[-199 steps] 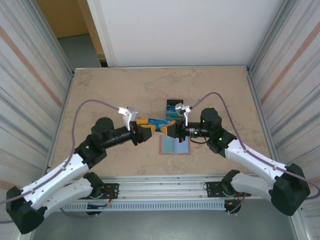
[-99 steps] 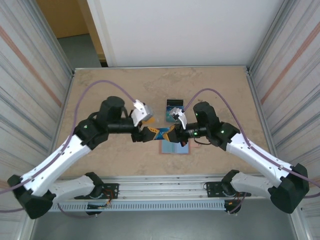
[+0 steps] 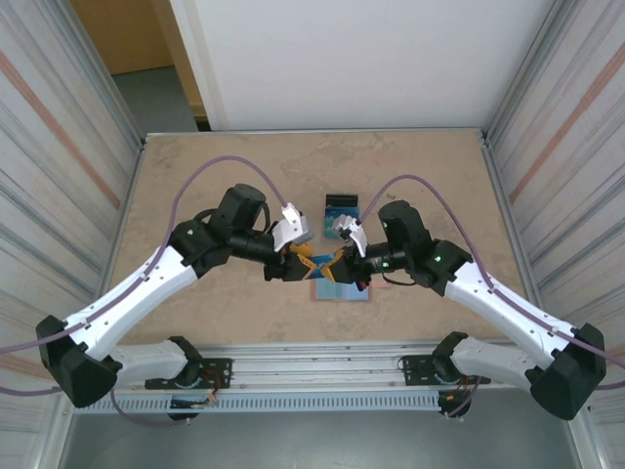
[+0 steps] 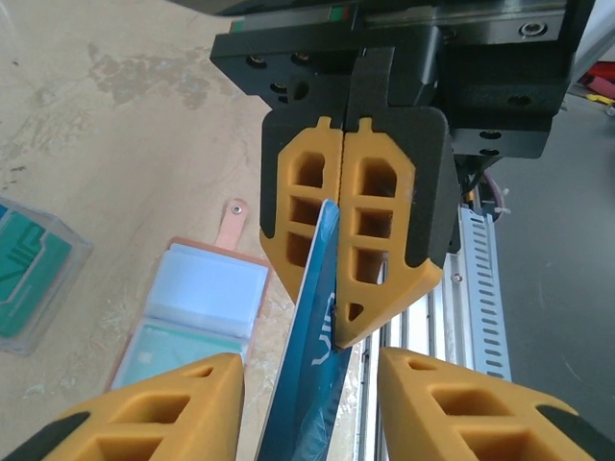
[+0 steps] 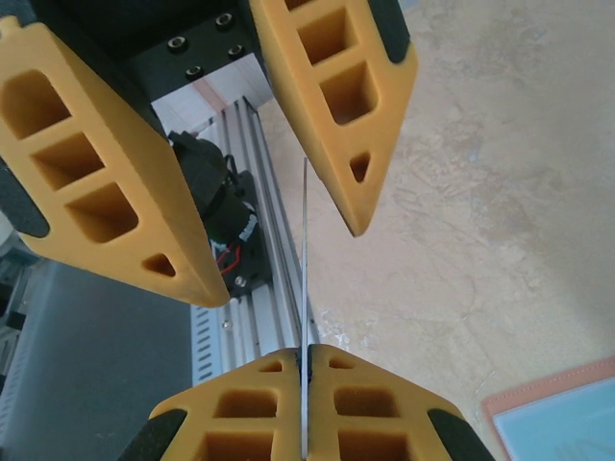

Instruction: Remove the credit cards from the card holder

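Credit card (image 4: pixel 312 351) pinched in R claw (image 5: pixel 305 370); L claw (image 5: pixel 269 252) part-open, straddling card's free end.

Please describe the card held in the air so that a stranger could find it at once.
Near the middle of the table, above the open card holder, find the right gripper. The credit card is the dark blue one pinched in it; the teal cards sit in the clear stand behind.
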Available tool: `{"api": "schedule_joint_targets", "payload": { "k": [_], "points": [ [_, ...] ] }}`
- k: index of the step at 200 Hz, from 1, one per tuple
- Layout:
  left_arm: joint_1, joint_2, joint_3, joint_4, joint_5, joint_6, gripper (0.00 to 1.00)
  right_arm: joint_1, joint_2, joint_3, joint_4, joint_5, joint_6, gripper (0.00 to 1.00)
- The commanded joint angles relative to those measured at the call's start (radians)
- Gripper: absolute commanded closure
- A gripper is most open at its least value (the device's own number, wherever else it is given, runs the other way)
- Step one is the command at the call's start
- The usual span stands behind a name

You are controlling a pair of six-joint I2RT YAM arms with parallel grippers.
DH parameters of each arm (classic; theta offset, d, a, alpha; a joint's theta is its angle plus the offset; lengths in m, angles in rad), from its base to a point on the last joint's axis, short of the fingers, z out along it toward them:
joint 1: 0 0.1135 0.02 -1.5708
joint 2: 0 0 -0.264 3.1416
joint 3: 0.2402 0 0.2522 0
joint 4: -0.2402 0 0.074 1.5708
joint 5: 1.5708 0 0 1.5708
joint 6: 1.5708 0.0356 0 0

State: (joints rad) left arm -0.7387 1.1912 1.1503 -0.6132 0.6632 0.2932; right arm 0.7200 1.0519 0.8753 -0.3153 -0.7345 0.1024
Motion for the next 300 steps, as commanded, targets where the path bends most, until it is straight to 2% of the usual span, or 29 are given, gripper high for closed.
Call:
{"api": "schedule_joint_targets", "payload": {
  "k": [1,20,58,70,86,92,110,125,144,173,209,227,259,300],
  "points": [
    [0.005,0.021,0.029,-0.028,0.052,0.029,0.59,0.007,-0.023,0.036,-0.01,-0.018,-0.03,1.0],
    [0.006,0.034,0.028,-0.028,0.058,0.032,0.61,0.007,-0.021,0.04,-0.011,-0.021,-0.033,1.0],
    [0.007,0.056,0.035,-0.025,0.065,0.037,0.91,0.007,-0.024,0.037,-0.013,-0.008,-0.035,0.98],
    [0.006,0.059,0.035,-0.018,0.05,0.04,1.0,0.007,-0.03,0.03,-0.013,0.009,-0.035,0.92],
    [0.006,0.058,0.035,-0.003,0.006,0.05,1.0,0.004,-0.049,0.015,-0.016,0.059,-0.031,0.79],
    [0.006,0.058,0.032,0.006,-0.013,0.06,1.0,0.005,-0.055,0.007,-0.017,0.089,-0.029,0.7],
    [0.014,0.07,0.035,0.026,-0.069,0.108,1.0,0.003,-0.112,-0.024,-0.013,0.241,-0.01,0.57],
    [0.047,0.102,0.051,0.046,-0.055,0.155,1.0,-0.006,-0.158,-0.06,0.0,0.377,0.026,0.4],
    [0.096,0.173,0.095,0.059,-0.036,0.218,1.0,-0.042,-0.216,-0.095,0.012,0.474,0.082,0.26],
    [0.12,0.326,0.194,0.09,-0.12,0.302,1.0,-0.104,-0.284,-0.11,-0.018,0.599,0.168,0.19],
    [0.125,0.553,0.381,0.069,-0.181,0.402,1.0,-0.132,-0.306,-0.101,-0.081,0.731,0.252,0.11],
    [0.125,0.65,0.469,0.061,-0.197,0.436,1.0,-0.133,-0.295,-0.09,-0.115,0.804,0.295,0.0],
    [0.125,0.795,0.615,-0.014,-0.2,0.502,1.0,-0.136,-0.284,-0.085,-0.139,0.891,0.35,0.01],
    [0.128,0.897,0.686,-0.031,-0.188,0.549,1.0,-0.137,-0.294,-0.076,-0.161,0.968,0.402,0.01]
  ]
}}
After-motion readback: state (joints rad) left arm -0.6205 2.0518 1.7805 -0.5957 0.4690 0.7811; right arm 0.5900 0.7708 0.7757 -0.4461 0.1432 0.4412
